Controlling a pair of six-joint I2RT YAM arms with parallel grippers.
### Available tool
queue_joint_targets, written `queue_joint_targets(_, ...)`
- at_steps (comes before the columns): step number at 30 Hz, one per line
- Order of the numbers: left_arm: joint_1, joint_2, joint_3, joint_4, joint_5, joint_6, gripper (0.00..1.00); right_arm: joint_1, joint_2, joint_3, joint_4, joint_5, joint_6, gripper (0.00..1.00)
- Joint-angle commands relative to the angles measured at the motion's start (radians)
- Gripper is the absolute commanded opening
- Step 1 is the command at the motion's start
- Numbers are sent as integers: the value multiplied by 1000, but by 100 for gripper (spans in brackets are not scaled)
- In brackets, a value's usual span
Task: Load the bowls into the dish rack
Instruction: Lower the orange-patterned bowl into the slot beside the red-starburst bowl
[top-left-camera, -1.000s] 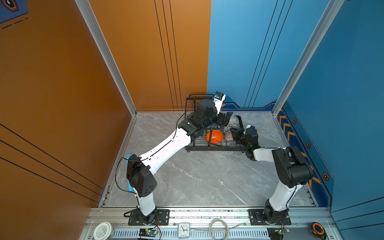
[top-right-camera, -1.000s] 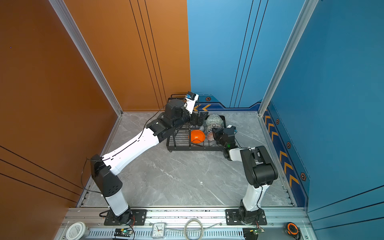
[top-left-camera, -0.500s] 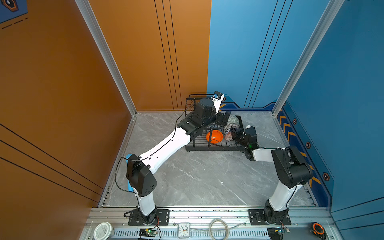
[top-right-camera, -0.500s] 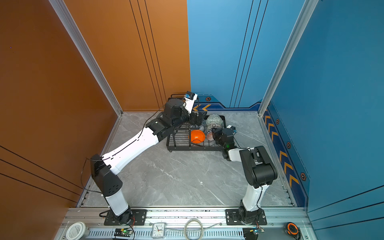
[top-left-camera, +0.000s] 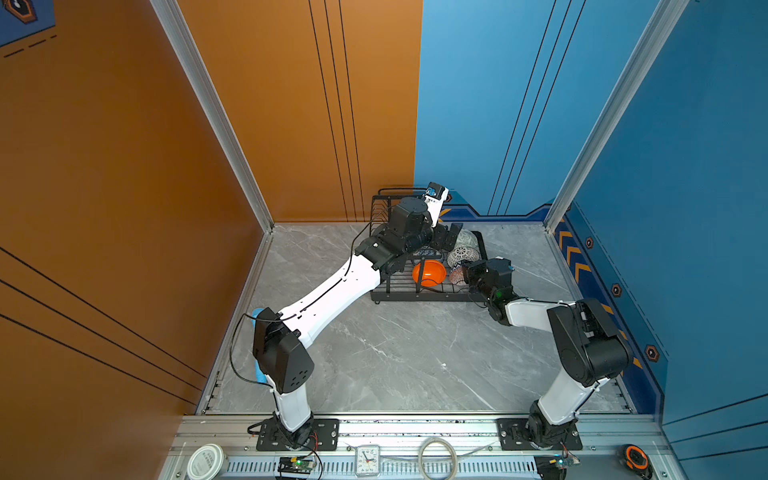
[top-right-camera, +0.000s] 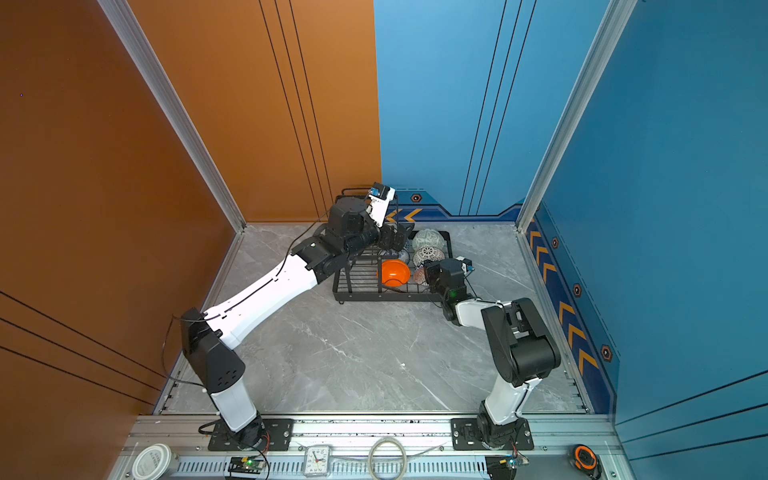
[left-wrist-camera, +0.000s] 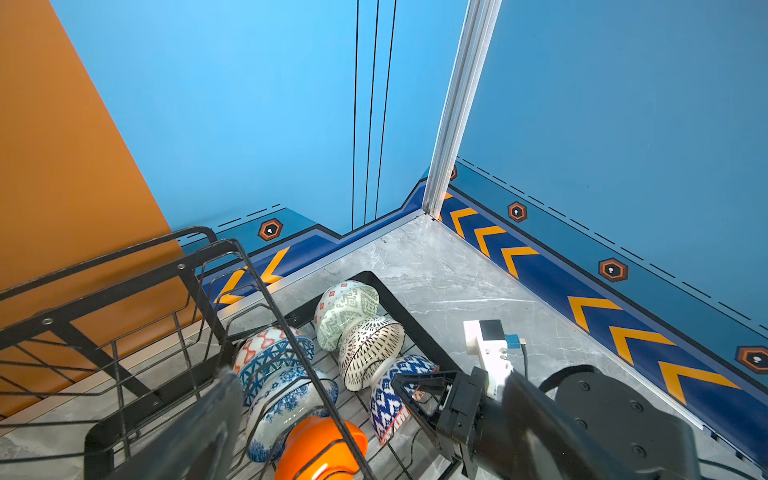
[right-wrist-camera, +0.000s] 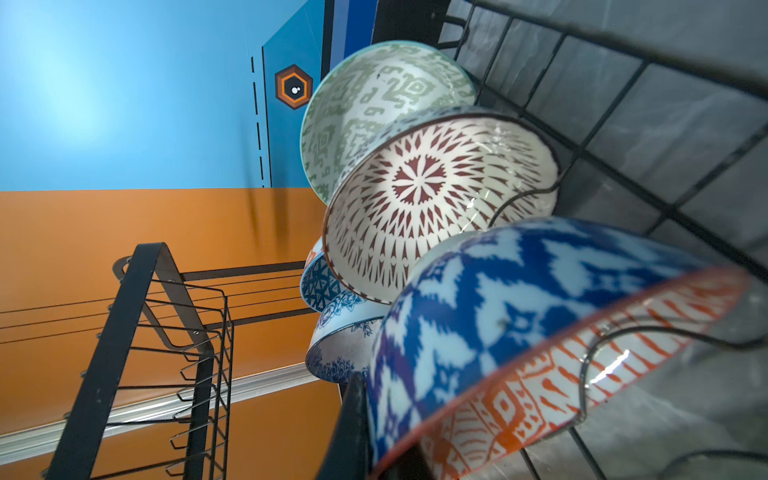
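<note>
Little has shifted: right fingers (right-wrist-camera: 351, 415) stay clenched, apparently on the blue geometric bowl (right-wrist-camera: 498, 299), seating it in the dish rack (top-left-camera: 419, 296); left fingers (left-wrist-camera: 203, 424) spread, empty. Next: release, withdraw gently.

A robot lab cell: orange panels (top-left-camera: 104, 166) on the left and blue panels (top-left-camera: 685, 208) on the right, framed by aluminium posts (top-left-camera: 210, 112), box in a marble-print floor (top-left-camera: 395, 353); two arms (top-left-camera: 332, 291) stand bolted to a slotted rail (top-left-camera: 415, 424) along the bottom edge, beside a clock (top-left-camera: 367, 460) and cable coil (top-left-camera: 419, 457)
</note>
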Motion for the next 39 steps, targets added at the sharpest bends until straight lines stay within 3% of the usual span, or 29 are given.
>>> queue_joint_targets(1, -2, 7, 10, -3, 13, -13, 98, 13, -32, 25, -168, 7, -2, 0)
queue_joint_targets(22, -32, 0, 5, 6, -25, -28, 98, 10, 14, 160, -445, -75, -53, 7)
queue_joint_targets(39, -45, -74, -79, 35, -86, -36, 98, 2, -1, 163, -470, -100, -62, 17)
